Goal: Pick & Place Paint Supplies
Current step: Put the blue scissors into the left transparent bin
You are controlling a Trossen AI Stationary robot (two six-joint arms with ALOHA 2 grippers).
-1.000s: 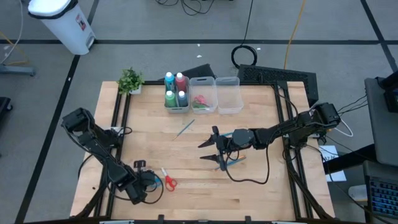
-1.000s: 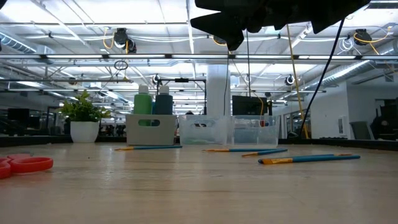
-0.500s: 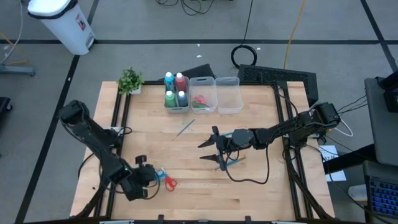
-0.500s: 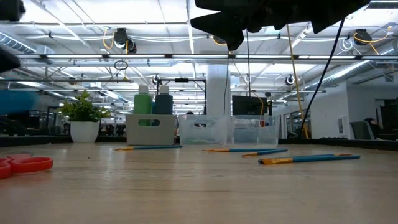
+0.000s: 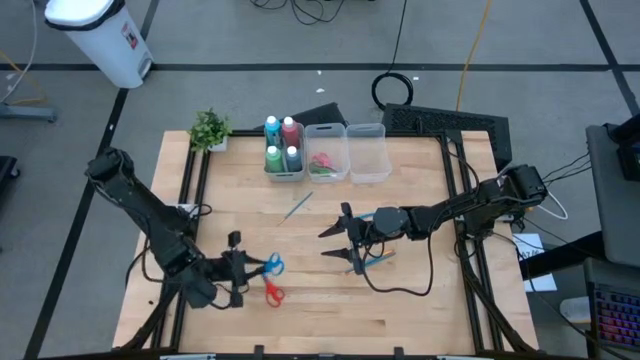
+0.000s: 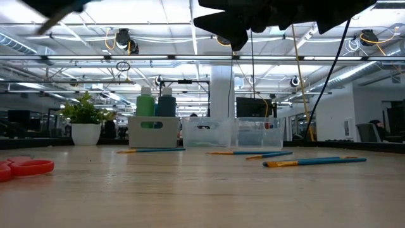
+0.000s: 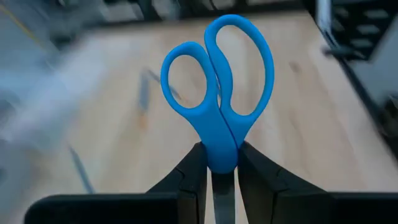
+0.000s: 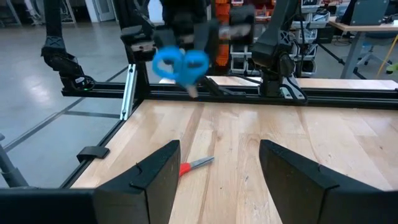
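The left gripper [image 7: 211, 180] is lifted above the front left part of the table [image 5: 420, 310], pinching the blue scissors [image 7: 216, 93] with the handles sticking out. The red scissors [image 5: 272, 293] lie flat just beside them. The right gripper [image 5: 335, 240] hangs over the middle, fingers apart, above a brush [image 5: 375, 258].

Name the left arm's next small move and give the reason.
Probably carry the blue scissors toward the middle bin. The left hand grips them off the table, and that bin already seems to hold pink and green scissors, though they show too small to be sure.
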